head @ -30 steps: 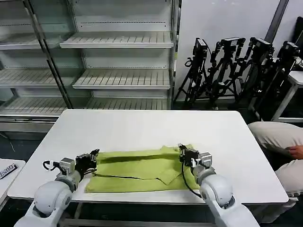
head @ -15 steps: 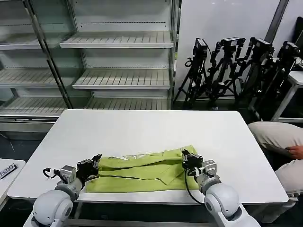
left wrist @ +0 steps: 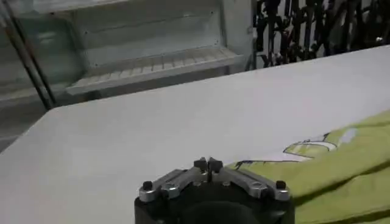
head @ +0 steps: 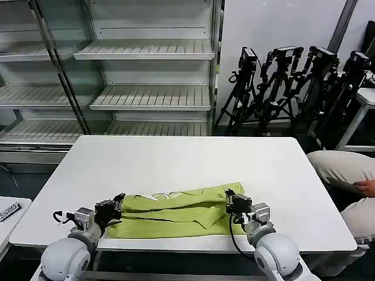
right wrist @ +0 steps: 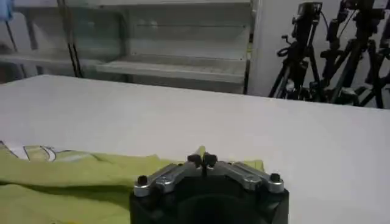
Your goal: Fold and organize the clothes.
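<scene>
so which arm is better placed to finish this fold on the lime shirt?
Neither alone. The left gripper is shut on the left edge of the lime short-sleeved T-shirt; the right gripper is shut on its right edge. Both sit level, so likely a two-arm move.

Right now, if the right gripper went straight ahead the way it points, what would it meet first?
Probably only bare table: the right gripper, shut on the T-shirt, points across it toward the shelves; depth is uncertain.

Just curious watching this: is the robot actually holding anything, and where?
Yes: left gripper and right gripper each pinch the lime T-shirt at its far edge, one at each end.
</scene>
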